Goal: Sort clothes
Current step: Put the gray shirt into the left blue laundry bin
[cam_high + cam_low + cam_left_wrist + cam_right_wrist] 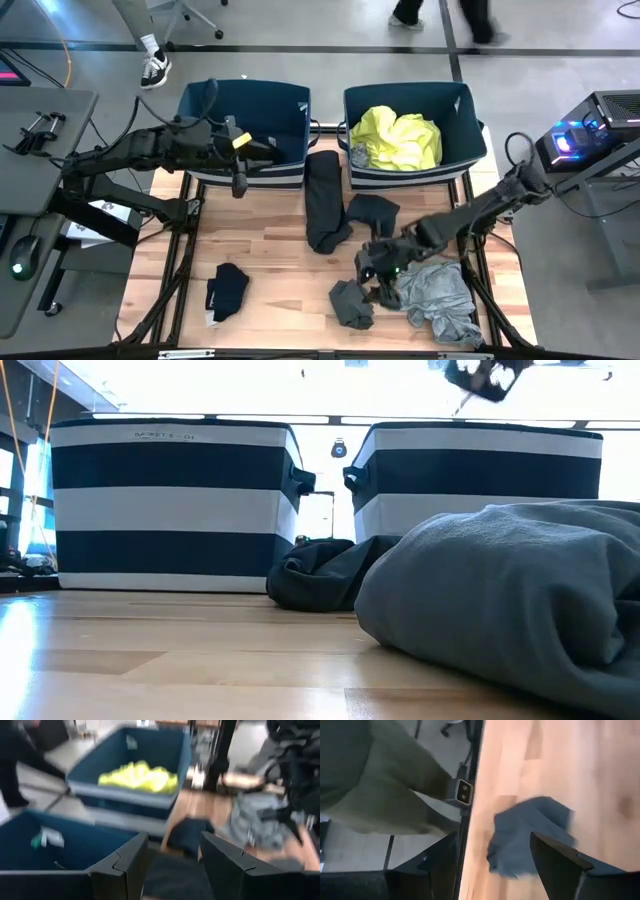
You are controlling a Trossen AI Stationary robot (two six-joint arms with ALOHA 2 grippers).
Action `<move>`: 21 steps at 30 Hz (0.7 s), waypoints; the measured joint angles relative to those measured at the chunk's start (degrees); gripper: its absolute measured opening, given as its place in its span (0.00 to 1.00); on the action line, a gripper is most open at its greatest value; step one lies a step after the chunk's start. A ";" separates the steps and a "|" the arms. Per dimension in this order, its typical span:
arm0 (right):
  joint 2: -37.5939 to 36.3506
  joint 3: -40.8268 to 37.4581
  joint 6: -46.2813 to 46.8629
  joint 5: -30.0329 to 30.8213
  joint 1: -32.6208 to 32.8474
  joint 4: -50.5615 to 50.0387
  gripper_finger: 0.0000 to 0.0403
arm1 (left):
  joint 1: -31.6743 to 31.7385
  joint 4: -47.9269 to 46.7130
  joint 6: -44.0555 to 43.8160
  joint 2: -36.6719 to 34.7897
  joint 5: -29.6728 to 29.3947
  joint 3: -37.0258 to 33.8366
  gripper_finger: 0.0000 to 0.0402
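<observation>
Over the left bin (243,125), at the far edge of the worktop (270,250), the left gripper (238,183) is hovering with its fingers (125,865) apart and nothing between them; its wrist view is looking past the bin rim toward the right bin (145,765), where the yellow garment (398,138) is lying in a crumpled heap. Near the front right of the worktop the right gripper (372,268) is reaching down among the clothes, its fingers (560,855) spread wide and holding nothing, with a dark blue-grey cloth (530,832) lying on the wood just beyond them. From above, that gripper is sitting between a black garment (372,215) on its far side, a dark grey bundle (352,303) at the front and a light grey garment (440,295) to the right, which is spreading toward the front right corner. A long black piece (325,200) is stretching from the gap between the two bins toward the middle of the worktop, touching the black garment beside it. Well apart from the rest, a navy garment (227,290) is lying folded near the front left. At table height, a big grey fold (510,595) is filling the right foreground and a dark heap (315,572) is resting in front of the two striped bins. Beyond the table, a person's shoe (155,68) is showing on the floor, and other legs are passing at the far edge.
</observation>
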 joint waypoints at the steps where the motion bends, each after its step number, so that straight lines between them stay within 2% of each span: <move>1: 0.34 -2.48 0.38 1.36 0.62 3.38 0.57 | 0.00 -2.16 -0.27 0.00 -0.02 0.00 0.42; 4: 2.74 -7.91 0.18 4.69 1.83 8.63 0.57 | 0.00 -8.56 -1.56 0.00 0.76 0.00 0.42; 7: 6.78 -10.27 -5.09 5.40 2.47 14.05 0.57 | 0.00 -13.46 -3.03 -0.04 2.42 -0.89 0.42; 11: 12.92 -9.58 -13.47 5.40 2.88 16.30 0.57 | -0.02 -17.76 -4.64 0.00 5.26 -1.92 0.42; 15: 18.25 -8.03 -15.81 5.51 2.79 16.34 0.56 | -0.02 -19.44 -5.48 0.00 6.58 -2.32 0.42; 18: 21.39 -7.22 -15.53 5.50 2.92 16.77 0.50 | -0.04 -19.49 -5.48 0.00 6.60 -2.32 0.42; 21: 23.62 -6.44 -14.11 5.95 2.90 15.65 0.38 | -0.04 -19.49 -5.48 0.00 6.60 -2.32 0.42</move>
